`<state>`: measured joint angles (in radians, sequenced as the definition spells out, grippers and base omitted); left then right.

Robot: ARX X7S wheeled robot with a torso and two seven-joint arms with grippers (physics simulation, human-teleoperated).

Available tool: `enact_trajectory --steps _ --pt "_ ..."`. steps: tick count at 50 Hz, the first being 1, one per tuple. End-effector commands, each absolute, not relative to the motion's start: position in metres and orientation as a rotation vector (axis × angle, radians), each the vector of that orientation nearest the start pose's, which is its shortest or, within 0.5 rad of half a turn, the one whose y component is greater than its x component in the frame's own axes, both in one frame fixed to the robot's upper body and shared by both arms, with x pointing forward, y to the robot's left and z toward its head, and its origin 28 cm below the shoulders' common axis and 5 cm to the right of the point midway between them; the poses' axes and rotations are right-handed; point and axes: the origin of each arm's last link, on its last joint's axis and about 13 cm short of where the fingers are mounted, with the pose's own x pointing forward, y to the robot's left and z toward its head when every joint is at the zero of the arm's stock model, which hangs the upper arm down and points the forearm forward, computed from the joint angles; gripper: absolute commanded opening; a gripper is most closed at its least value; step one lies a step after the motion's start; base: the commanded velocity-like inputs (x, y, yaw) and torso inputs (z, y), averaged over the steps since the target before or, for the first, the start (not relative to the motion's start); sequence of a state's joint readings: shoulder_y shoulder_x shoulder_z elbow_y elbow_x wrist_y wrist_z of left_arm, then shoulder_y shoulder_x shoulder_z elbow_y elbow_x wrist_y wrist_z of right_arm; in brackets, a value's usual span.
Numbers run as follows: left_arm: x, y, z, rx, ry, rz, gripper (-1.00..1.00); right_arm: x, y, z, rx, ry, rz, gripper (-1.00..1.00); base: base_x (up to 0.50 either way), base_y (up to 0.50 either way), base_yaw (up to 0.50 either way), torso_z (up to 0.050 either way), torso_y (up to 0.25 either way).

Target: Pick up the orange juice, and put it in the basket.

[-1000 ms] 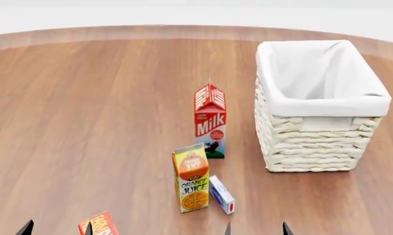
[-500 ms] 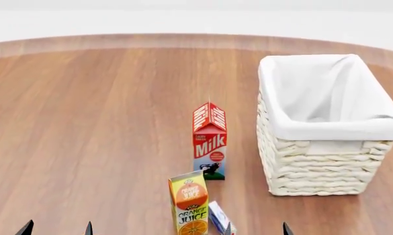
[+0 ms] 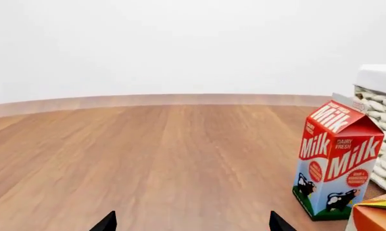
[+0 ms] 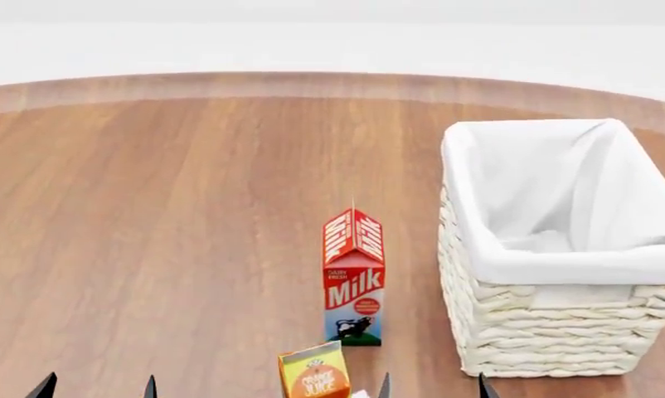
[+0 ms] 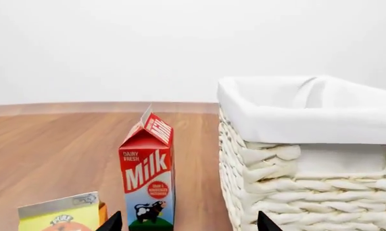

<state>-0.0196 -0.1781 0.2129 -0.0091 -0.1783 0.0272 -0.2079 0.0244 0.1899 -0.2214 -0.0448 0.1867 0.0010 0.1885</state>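
1. The brown wood-grain counter carries all items; its far edge curves against a white background.
2. The red-and-white gable-topped "Milk" carton stands upright on the counter and serves as landmark here.
3. The tall yellow orange juice carton with the orange top panel stands just nearer the robot than the milk carton, slightly to its left, apart from it. Only its upper part shows in the head view, cut by the frame edge. No hand touches it.
4. The large cream-white woven wicker basket with white cloth liner stands to the right of the milk carton, near it but not touching, with a strip of bare counter between. Nothing but the liner shows inside it.
5. Left hand: only two dark fingertips show, spread apart, to the left of the milk carton and nearer the robot, nothing between them.
6. Right hand: two dark fingertips spread apart, nearer the robot than the milk carton and to its right, pinching nothing.
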Motion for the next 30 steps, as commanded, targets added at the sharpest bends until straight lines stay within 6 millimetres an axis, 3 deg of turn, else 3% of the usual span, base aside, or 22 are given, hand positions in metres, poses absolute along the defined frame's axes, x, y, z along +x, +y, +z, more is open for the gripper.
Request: enact_trajectory --steps 1,17,18,19,20,30 --pt "0.211 0.205 0.013 0.0 0.0 0.0 1.0 0.212 -0.096 0.023 -0.001 -0.027 0.038 1.0 0.21 0.0 0.0 0.0 0.0" --pt "0.211 0.205 0.013 0.0 0.0 0.0 1.0 0.213 -0.096 0.021 0.0 -0.024 0.028 1.0 0.18 0.0 0.0 0.0 0.0" --pt "0.211 0.205 0.013 0.0 0.0 0.0 1.0 0.171 -0.095 0.017 -0.107 0.017 0.185 1.0 0.0 0.0 0.0 0.0 0.0" --pt "0.211 0.205 0.013 0.0 0.0 0.0 1.0 0.151 -0.087 0.033 -0.061 -0.033 0.214 1.0 0.0 0.0 0.0 0.0 0.0" --pt "0.211 0.205 0.013 0.0 0.0 0.0 1.0 0.15 -0.085 0.04 -0.05 -0.068 0.225 1.0 0.0 0.0 0.0 0.0 0.0" --pt "0.211 0.205 0.013 0.0 0.0 0.0 1.0 0.145 -0.084 0.032 -0.069 -0.074 0.237 1.0 0.0 0.0 0.0 0.0 0.0"
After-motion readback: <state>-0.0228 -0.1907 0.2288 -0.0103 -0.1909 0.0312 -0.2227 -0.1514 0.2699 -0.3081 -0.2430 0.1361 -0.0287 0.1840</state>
